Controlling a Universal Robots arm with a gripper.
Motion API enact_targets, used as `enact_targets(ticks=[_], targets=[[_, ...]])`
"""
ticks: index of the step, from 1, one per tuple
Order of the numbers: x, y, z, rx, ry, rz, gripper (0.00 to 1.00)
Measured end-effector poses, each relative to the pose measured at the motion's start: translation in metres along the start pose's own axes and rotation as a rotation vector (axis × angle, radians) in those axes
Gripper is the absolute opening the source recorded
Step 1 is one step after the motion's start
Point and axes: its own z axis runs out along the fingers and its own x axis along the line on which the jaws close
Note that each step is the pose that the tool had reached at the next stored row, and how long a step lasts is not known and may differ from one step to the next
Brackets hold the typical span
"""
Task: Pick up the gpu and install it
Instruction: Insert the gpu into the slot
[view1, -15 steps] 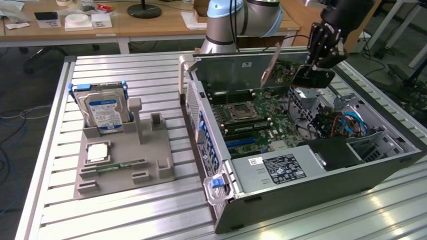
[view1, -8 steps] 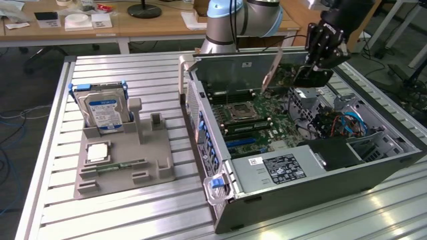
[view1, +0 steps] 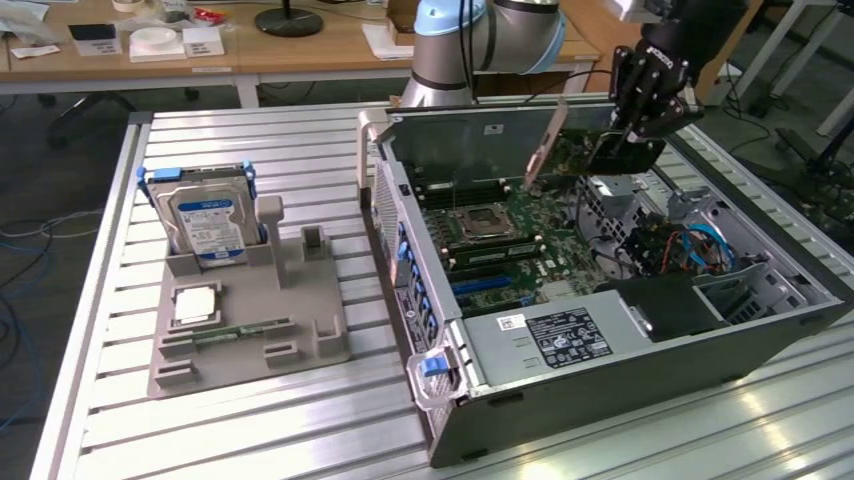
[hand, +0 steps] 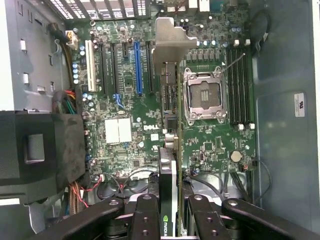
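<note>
The gpu (view1: 547, 140) is hanging above the open computer case (view1: 641, 370), over the motherboard (view1: 514, 235). The gripper (view1: 627, 145) is carrying it edge-down, with the silver bracket end pointing toward the case's back. The fingers (hand: 145, 220) are pinching the gpu (hand: 167, 175) across its flat faces, shroud on one side and board on the other. It is looking like a light, stiff card, but a fragile one. The circuit board and its contact edge are asking for care, so the flat faces near the middle are seeming the sound place to hold, away from the contacts and the thin bracket. The smooth shroud may be slippery under the pads. From the exterior view, the card is showing side-on and tilted a little, and how high it is above the board is hard to tell. The wrist view is giving what that angle lacks: the card edge-on between the pads of the gripper (hand: 170, 202), running over the board between the blue slot (hand: 138, 67) and the CPU socket (hand: 206, 97). Well apart on the table, the exterior view is also showing a hard drive (view1: 207, 215) standing in a grey holder (view1: 247, 340).
</note>
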Motion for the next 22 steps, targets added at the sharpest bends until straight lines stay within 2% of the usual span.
enact_targets(ticks=[7,13,15,20,22], targets=[[0.001,0.004,0.0016,0.0373,-0.0046,-0.012,0.27],[0.001,0.0076,0.0043,0.0727,-0.0116,-0.025,0.27],[0.001,0.009,0.0048,0.0821,-0.0133,-0.029,0.27],[0.001,0.0103,0.0049,0.083,-0.0136,-0.03,0.27],[0.001,0.0135,0.0051,0.0842,-0.0136,-0.031,0.27]])
